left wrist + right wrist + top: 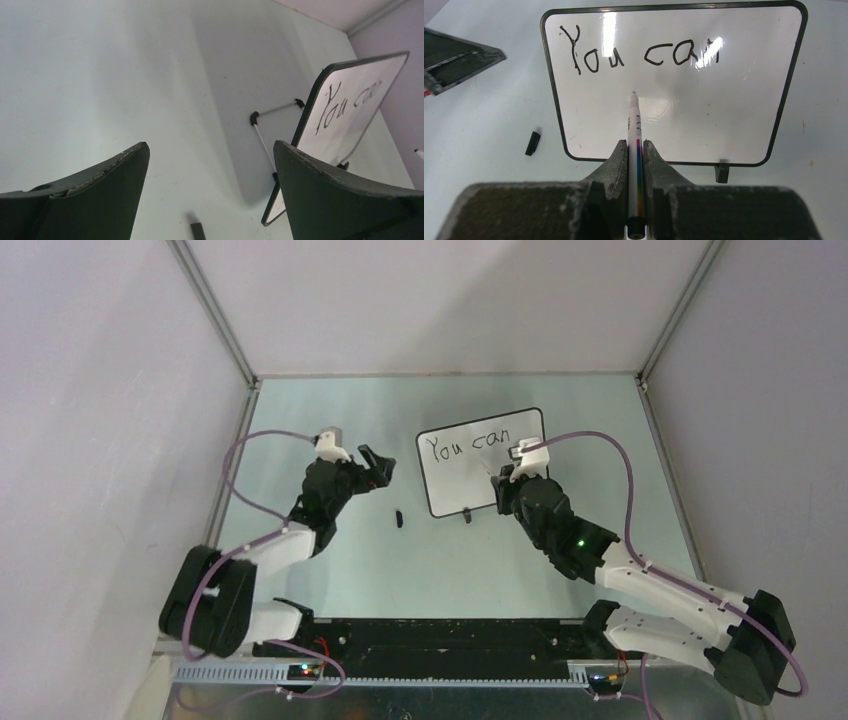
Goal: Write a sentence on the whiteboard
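Right wrist view: right tool [635, 150] pinched tight on marker [633, 117], tip near whiteboard [704, 120] standing on worktop [489, 125], below sentence [594, 52] start "You can". Left tool [211, 150] wide open, empty. Second line likely needs light, steady pressure.

Enclosure around me: pale mint worktop [580, 410], matte, a few small specks. Plain white panels on three sides: back wall [440, 300], left wall [100, 440], right wall [760, 420]. Aluminium corner posts [213, 310] rise from the worktop's two far corners. Black base strip [440, 635] runs along the near edge, with a grey slotted cable duct [440, 672] on its outer side. Light is soft and even, shadows faint.
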Robot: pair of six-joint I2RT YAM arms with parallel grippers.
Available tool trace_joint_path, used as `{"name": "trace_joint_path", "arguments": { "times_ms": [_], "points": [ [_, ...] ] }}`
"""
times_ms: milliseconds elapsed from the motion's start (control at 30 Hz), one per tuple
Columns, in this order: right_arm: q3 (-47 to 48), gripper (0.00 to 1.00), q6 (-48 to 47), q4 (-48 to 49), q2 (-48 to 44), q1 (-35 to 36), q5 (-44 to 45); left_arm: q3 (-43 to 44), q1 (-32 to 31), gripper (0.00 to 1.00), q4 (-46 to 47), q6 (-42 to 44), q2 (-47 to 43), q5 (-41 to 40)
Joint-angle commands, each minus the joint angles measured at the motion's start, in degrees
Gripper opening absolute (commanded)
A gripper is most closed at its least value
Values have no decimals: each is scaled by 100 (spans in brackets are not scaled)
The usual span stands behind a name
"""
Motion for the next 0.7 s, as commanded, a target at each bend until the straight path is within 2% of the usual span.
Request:
{"name": "trace_joint_path", "arguments": {
  "times_ms": [0,33,167,233,333,400,500,567,600,667],
  "points": [
    [-59,0,21,462,118,32,48,982,74,99,713,379,881,1265],
    [-62,0,-11,492,144,34,55,1337,82,99,732,439,1152,1556],
    [-66,0,-136,499,144,89,242,1583,160,99,1645,67,1579,2336],
    [-64,0,-156,420,12,92,501,1449,162,99,2222,-128,1722,2747],
    [-64,0,-148,318,-141,-94,791,790,186,97,3054,-199,1725,2852],
    [-64,0,-29,255,-211,-349,599,543,196,94,3484,-172,1734,2784],
    [-66,0,147,159,-316,-798,223,536,204,82,3744,-192,1998,3126],
    [-64,0,288,82,-415,-1015,-41,481,199,79,4369,-356,2370,3311],
    [-64,0,359,47,-481,-1070,-167,381,206,79,4961,-493,2698,3382],
    [-64,0,439,-26,-566,-1205,-294,356,230,78,5399,-624,3107,3552]
  ]
}}
